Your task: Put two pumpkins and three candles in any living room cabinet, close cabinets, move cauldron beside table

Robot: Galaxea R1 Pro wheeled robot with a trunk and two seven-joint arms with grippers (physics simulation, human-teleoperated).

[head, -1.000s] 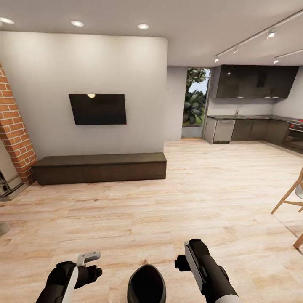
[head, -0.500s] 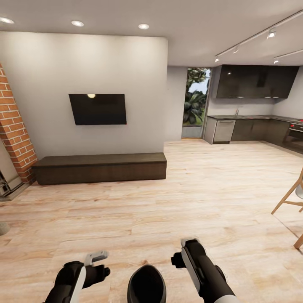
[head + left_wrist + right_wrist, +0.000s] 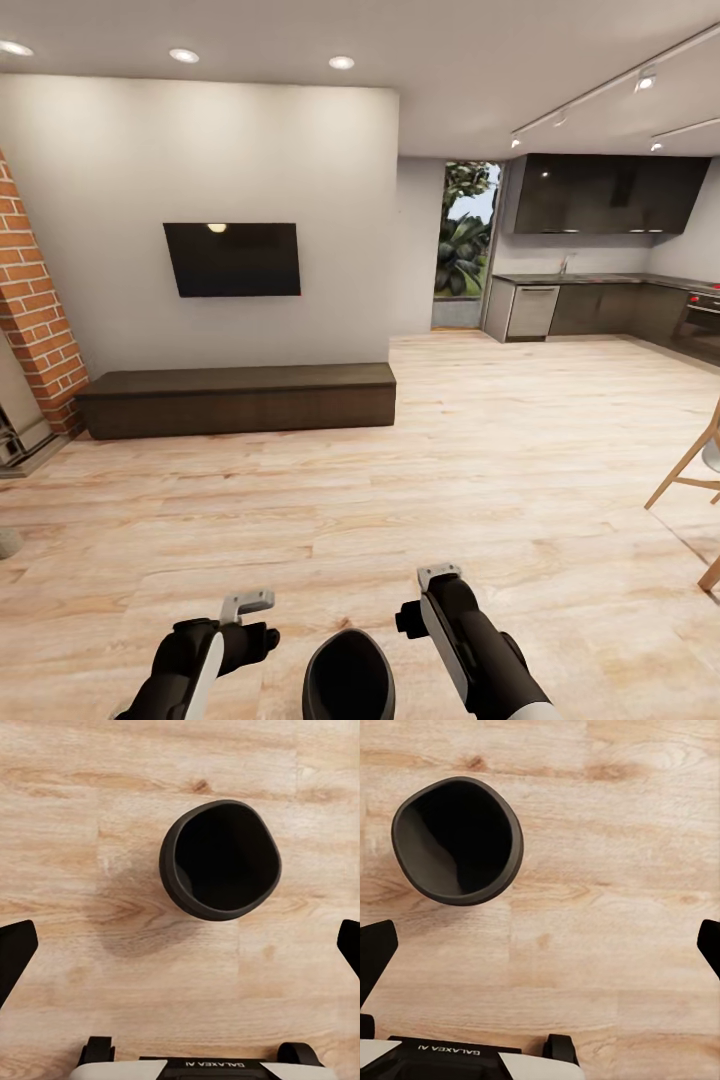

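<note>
Both of my arms have slid closer together since a moment ago, and the room looks just the same. My left claw (image 3: 247, 603) and my right claw (image 3: 440, 575) hang low in front of me, one on each side of the black pot (image 3: 348, 675) that sits on the wood floor (image 3: 480, 470). From my left wrist I look straight down into the pot (image 3: 220, 859), and my black fingertips (image 3: 15, 952) are spread far apart with nothing between them. My right wrist sees the pot (image 3: 457, 840) too, off to one side, and those fingers (image 3: 375, 952) are spread wide and hold nothing. Far across the floor, the long low brown cabinet (image 3: 238, 398) sits against the white wall, under the dark TV (image 3: 232, 259). Its front looks flat and closed. A brick chimney (image 3: 35, 320) stands beside it. The dark kitchen (image 3: 610, 260) is far off on the other side.
</note>
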